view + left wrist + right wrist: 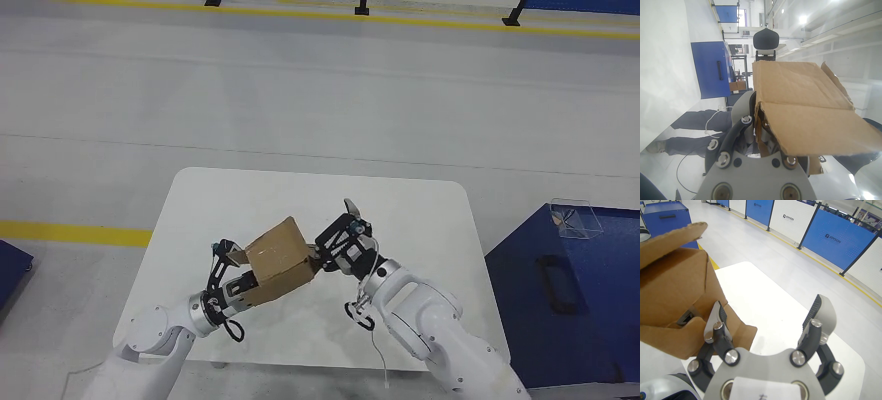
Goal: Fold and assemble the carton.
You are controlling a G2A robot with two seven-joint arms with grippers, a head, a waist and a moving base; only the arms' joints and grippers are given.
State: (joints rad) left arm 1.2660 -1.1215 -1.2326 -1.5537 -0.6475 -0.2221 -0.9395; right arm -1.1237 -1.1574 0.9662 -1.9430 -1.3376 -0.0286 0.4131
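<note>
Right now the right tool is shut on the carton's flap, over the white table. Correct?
Not quite. The right tool is open, not shut: its jaws are spread wide, with one finger against the flap of the carton, over the white table. The right wrist view shows it.

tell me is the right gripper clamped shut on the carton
No, the right gripper is spread wide open, with only one of its fingers at a flap of the carton.

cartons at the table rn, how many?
1. The carton is between the left gripper and the right gripper, over the table's near middle. Part of the table is covered, so another could be hidden.
</note>
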